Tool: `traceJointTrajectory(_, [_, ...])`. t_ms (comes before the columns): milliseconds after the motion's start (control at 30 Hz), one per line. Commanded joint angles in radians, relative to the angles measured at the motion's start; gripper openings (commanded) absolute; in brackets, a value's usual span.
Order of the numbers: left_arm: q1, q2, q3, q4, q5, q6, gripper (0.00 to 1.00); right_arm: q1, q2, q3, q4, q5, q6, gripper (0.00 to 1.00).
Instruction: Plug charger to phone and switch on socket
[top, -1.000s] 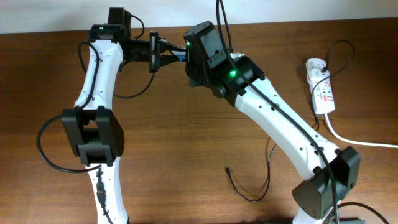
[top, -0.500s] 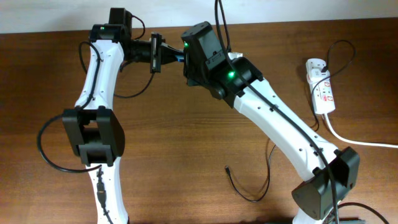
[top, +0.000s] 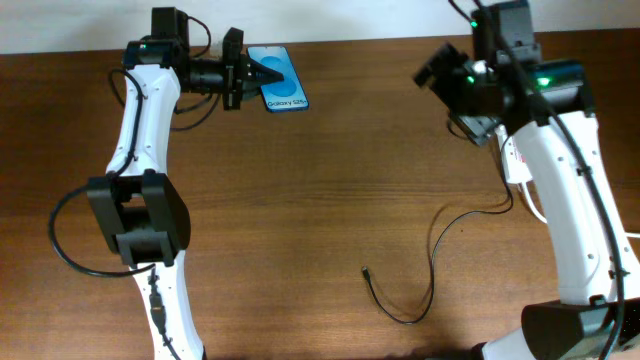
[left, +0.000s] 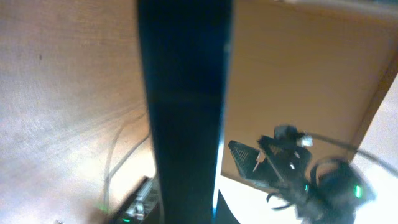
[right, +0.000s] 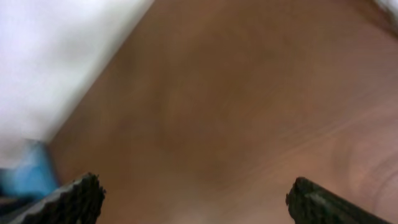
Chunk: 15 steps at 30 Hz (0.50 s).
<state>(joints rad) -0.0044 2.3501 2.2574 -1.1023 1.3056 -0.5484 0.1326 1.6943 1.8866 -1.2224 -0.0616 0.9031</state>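
The phone (top: 280, 84), blue screen up with a white text strip at its near end, is at the table's far left. My left gripper (top: 258, 75) is shut on its left edge. In the left wrist view the phone (left: 183, 106) is a dark, edge-on bar. My right gripper (top: 430, 70) hangs open and empty at the far right, well away from the phone; its fingertips (right: 78, 199) stand wide apart over bare wood. The charger (top: 432, 240) lies loose in the near middle, with its connector tip (top: 366, 270) free. The socket (top: 516, 165) is mostly hidden under the right arm.
A thick white cord (top: 536, 210) runs from the socket toward the right edge. The right arm (left: 298, 174) also shows in the left wrist view, past the table's far edge. A white wall (right: 56, 56) borders the table's back.
My right arm has let go near the phone, opened wide and swung to the far right over the socket. The left gripper keeps its hold, and the phone's screen is now uncovered.
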Motion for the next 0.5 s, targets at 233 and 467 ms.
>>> traceJointTrajectory(233, [-0.046,-0.195,0.019,-0.204,-0.249,0.62,0.0,-0.035,0.003,-0.069,-0.131,0.111,-0.26,0.99])
traceJointTrajectory(467, [-0.055,-0.305,0.019,-0.222,-0.548,0.625,0.0,-0.018,0.014,-0.134,-0.213,-0.011,-0.484,0.94])
